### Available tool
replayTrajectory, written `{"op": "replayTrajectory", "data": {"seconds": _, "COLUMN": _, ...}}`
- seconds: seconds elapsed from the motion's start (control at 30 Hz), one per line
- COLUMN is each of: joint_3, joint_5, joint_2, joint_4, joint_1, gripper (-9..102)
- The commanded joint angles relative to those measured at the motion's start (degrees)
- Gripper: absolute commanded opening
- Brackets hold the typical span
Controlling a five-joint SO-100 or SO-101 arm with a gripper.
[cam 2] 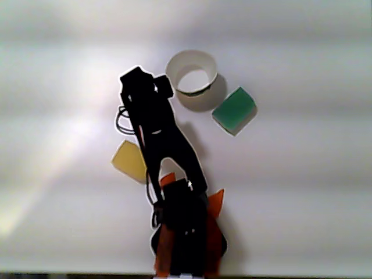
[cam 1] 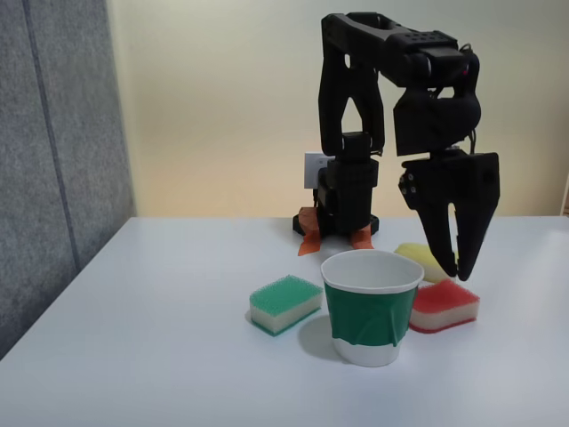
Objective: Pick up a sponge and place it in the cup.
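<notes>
The gripper hangs just above the red sponge, its fingers a little apart and holding nothing, likely so it can drop down and grab it. The sponge lies on the white table, touching the right side of the cup in the fixed view, so the trip is short. No writing shows anywhere.

- No legible text, label, brand, number or sign found on any surface in either view.
- The cup, just beside the gripper, bears a plain green band, unlettered.
</notes>
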Motion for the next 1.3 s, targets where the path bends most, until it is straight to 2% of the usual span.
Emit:
{"op": "replayTrajectory", "data": {"seconds": 0.0, "joint_3": -0.3, "joint_5": -0.5, "joint_2": 3.3, "joint_4": 1.0, "joint_1": -0.5, "gripper": 6}}
{"op": "replayTrajectory", "data": {"seconds": 0.27, "joint_3": 1.8, "joint_5": 0.7, "joint_2": 3.7, "joint_4": -4.7, "joint_1": -0.6, "gripper": 30}}
{"op": "replayTrajectory", "data": {"seconds": 0.5, "joint_3": 4.2, "joint_5": 1.8, "joint_2": 1.8, "joint_4": -11.6, "joint_1": -1.7, "gripper": 40}}
{"op": "replayTrajectory", "data": {"seconds": 1.0, "joint_3": 5.8, "joint_5": 4.4, "joint_2": -7.1, "joint_4": -21.6, "joint_1": -2.2, "gripper": 42}}
{"op": "replayTrajectory", "data": {"seconds": 1.27, "joint_3": 10.6, "joint_5": 8.3, "joint_2": -11.4, "joint_4": -28.4, "joint_1": -1.8, "gripper": 35}}
